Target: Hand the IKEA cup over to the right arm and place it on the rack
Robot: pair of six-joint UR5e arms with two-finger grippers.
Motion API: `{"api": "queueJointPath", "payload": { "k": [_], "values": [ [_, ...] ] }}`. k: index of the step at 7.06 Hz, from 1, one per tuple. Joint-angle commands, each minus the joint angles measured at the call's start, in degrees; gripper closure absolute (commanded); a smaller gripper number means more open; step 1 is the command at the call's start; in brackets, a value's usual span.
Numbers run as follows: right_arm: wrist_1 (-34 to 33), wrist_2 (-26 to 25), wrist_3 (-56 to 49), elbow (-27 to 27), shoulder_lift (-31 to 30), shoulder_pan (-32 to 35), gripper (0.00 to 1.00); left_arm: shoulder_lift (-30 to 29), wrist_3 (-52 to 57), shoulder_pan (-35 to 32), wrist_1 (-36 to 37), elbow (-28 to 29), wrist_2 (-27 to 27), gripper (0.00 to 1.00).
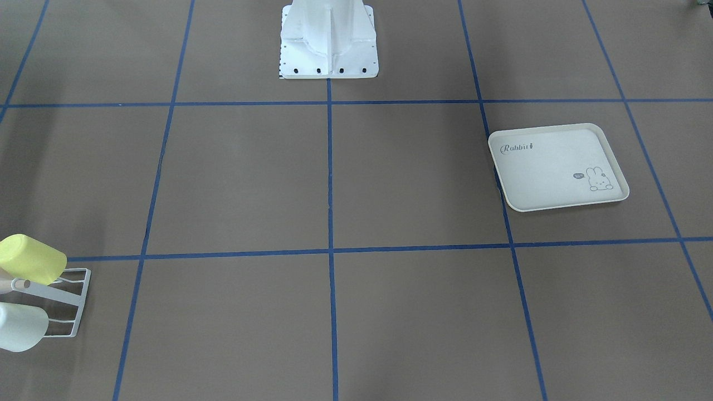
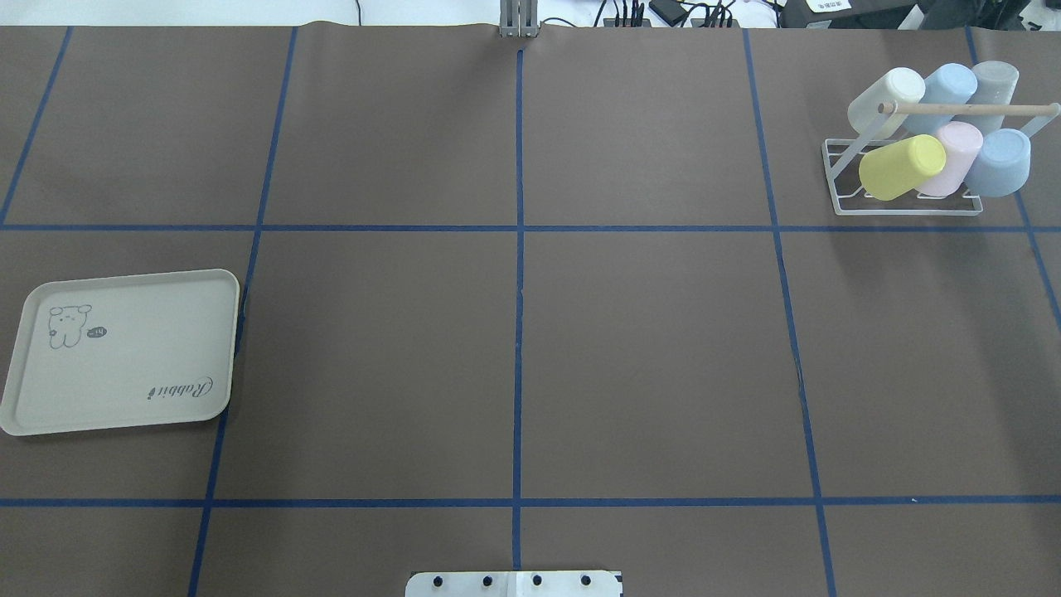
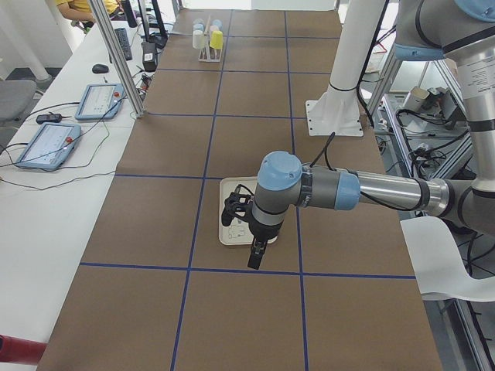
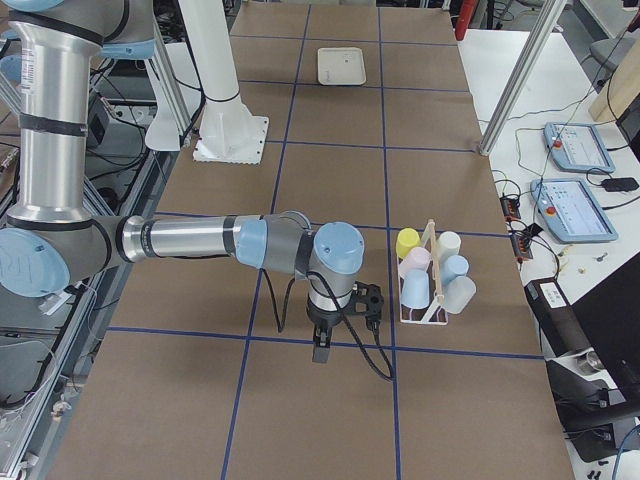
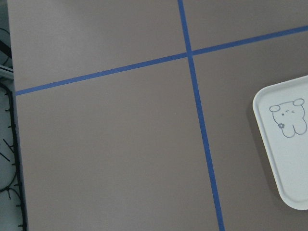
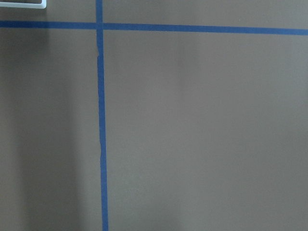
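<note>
Yellow cup (image 2: 902, 167) tilted on the white rack (image 2: 912, 212), far right corner of the surface (image 2: 514, 348), among five pastel cups (image 2: 999, 162); left gripper (image 3: 254, 261) over rabbit tray (image 2: 133, 365), right gripper (image 4: 319, 353) near rack; spread or pressed together, cannot tell for either

We see a brown table surface (image 6: 202, 134) filling nearly the whole view. A blue tape line (image 6: 101, 144) runs from top to bottom left of the middle, slightly uneven along its length. A second blue tape line (image 6: 202, 29) crosses it near the top edge, running side to side. At the top left corner we find a thin white strip (image 6: 24, 6), cut off by the edge; we cannot tell what it belongs to. A soft shadow darkens the table's left part.
</note>
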Motion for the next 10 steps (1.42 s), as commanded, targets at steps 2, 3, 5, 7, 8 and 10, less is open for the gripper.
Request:
{"api": "queueJointPath", "payload": {
  "k": [2,3,5,7,8,10],
  "values": [
    [0.4,1.5,0.1,0.1,0.1,-1.8,0.00,0.5,0.5,-0.9,-0.4,-0.3,-0.3,0.00],
    [0.4,1.5,0.2,0.0,0.2,-2.6,0.00,1.0,0.7,-2.0,-0.4,-0.4,-0.3,0.00],
    [0.4,1.5,0.2,0.2,0.2,-2.8,0.00,1.4,0.0,-2.1,0.4,1.1,-5.5,0.00],
    [0.4,1.5,0.1,0.4,0.2,-2.8,0.00,1.0,0.7,-1.9,-0.4,7.1,-5.7,0.00],
    [0.4,1.5,0.1,0.3,0.2,-2.8,0.00,0.9,0.4,-1.8,-0.4,7.3,-5.6,0.00],
    [0.4,1.8,0.1,0.4,0.2,-2.8,0.00,-0.3,0.4,-0.1,-0.4,7.2,-5.2,0.00]
  ]
}}
